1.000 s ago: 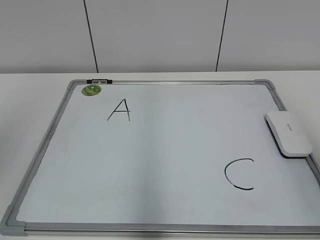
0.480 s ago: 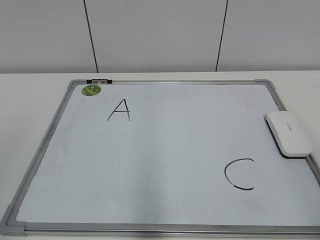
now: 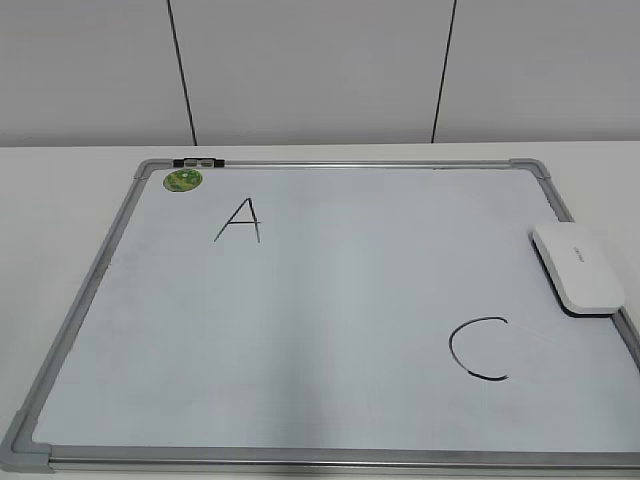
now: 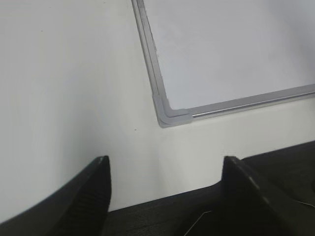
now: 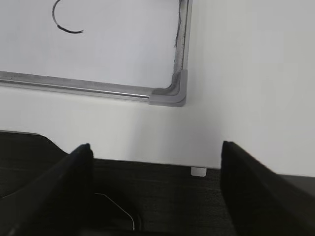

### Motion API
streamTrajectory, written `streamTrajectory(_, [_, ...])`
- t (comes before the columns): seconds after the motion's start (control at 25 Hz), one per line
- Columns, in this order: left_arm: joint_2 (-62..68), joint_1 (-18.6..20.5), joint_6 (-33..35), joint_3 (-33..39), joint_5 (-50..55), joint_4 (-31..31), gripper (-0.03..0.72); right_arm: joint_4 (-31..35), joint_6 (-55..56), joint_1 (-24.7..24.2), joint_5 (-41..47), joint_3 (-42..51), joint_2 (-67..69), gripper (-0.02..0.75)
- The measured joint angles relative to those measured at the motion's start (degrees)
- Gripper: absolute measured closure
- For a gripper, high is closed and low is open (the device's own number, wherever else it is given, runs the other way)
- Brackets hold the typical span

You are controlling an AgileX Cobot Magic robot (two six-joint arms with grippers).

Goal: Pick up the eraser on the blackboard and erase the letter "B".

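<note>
- nothing on the board has moved across the last second: the smooth white rounded plastic eraser (image 3: pixel 578 267) lies where it lay, on the right edge of the large white dry-erase blackboard with its silver-grey frame (image 3: pixel 85 300), partly over the frame rail.
- no letter "b" can be seen anywhere on that board; only a thin black marker "a" (image 3: pixel 239 220) toward its upper left and a black "c" (image 3: pixel 478 348) toward its lower right, just below the eraser.
- a small round green sticker (image 3: pixel 183 180) sits in the board's top-left corner.
- left gripper (image 4: pixel 166 169) hangs off the board, beyond its near-left grey corner, fingers spread wide and holding nothing.
- right gripper (image 5: pixel 156 157) hangs likewise past the board's near-right corner, fingers wide apart, empty.
- my reading: with the eraser laid back down, both arms clear of the board and no "b" left, the erasing looks done.
</note>
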Motion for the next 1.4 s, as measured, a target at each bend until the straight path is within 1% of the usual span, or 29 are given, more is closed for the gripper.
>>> streamTrajectory(0.36, [0.00, 0.00, 0.00, 6.10, -5.12, 2.05, 0.174, -0.21, 0.54, 0.00, -4.45, 1.07, 0.00, 0.132])
streamTrajectory(0.48, [0.00, 0.00, 0.00, 6.30, -5.72, 2.19, 0.174, -0.47, 0.54, 0.00, -6.39, 2.45, 0.00, 0.132])
streamTrajectory(0.68, [0.00, 0.00, -0.09, 6.30, -5.94, 2.19, 0.174, -0.55, 0.64, 0.00, -7.24, 2.67, 0.00, 0.132])
streamTrajectory(1.4, [-0.41, 0.00, -0.09, 6.30, -5.94, 2.32, 0.174, -0.59, 0.64, 0.00, -7.24, 2.67, -0.11, 0.149])
